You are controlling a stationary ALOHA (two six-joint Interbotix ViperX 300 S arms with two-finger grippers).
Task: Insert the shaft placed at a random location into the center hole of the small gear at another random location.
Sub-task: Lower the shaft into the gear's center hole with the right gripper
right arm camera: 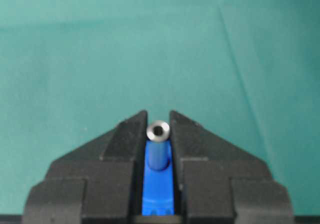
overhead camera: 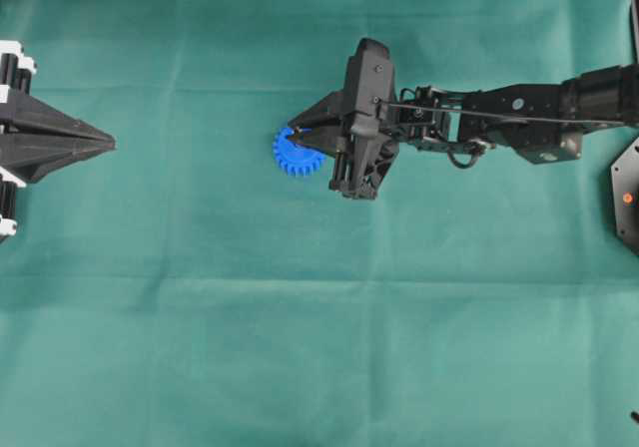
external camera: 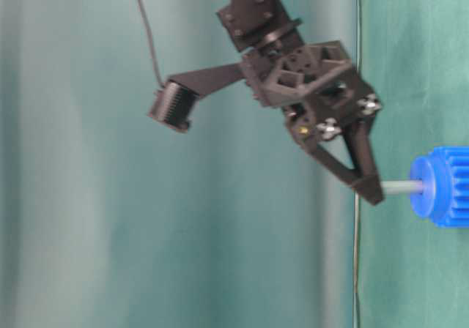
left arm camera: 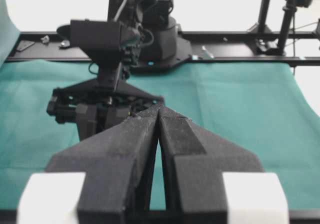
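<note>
- Your right gripper [right arm camera: 158,129] pinches the shaft [right arm camera: 158,134] between its two black fingertips [right arm camera: 131,129], the jaws drawn in close on either side of the pin.
- In the right wrist view you look down the shaft's shiny, hollow-looking end, with the small gear [right arm camera: 159,184] showing blue directly behind it in the gap between the fingers.
- The table-level view shows the shaft [external camera: 401,187] running from the gripper [external camera: 370,189] tip to the gear's round hub [external camera: 423,187]; its far end meets the hub's face at the middle, where the center hole lies, though the hole itself is hidden from you here.
- From overhead, the small gear [overhead camera: 296,154] lies on the green cloth-covered surface [overhead camera: 300,347] near the middle, half covered by your right gripper [overhead camera: 300,131], whose arm reaches in from the right edge.
- Your left gripper [overhead camera: 108,145] sits at the left edge of the overhead view, well apart from the gear.
- In the left wrist view its fingers [left arm camera: 177,134] are pressed together at the tips with nothing between them.
</note>
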